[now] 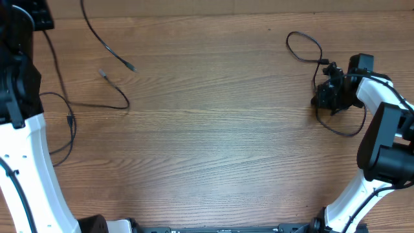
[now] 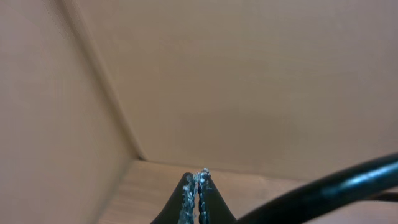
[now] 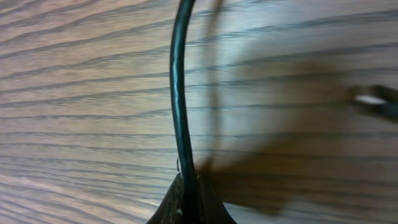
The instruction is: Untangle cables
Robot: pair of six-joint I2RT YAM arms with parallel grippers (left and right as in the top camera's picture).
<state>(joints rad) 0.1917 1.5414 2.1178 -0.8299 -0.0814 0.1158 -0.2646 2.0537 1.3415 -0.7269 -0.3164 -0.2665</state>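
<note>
Right tool (image 3: 188, 183) clamped on a cable (image 3: 178, 87); left tool (image 2: 199, 180) together, empty. Best drawn slowly across the desk (image 1: 213, 129).

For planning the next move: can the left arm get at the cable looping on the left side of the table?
Probably yes: the cable lies on bare table close to the left arm, nothing over it. Its jaws are shut, though.
</note>
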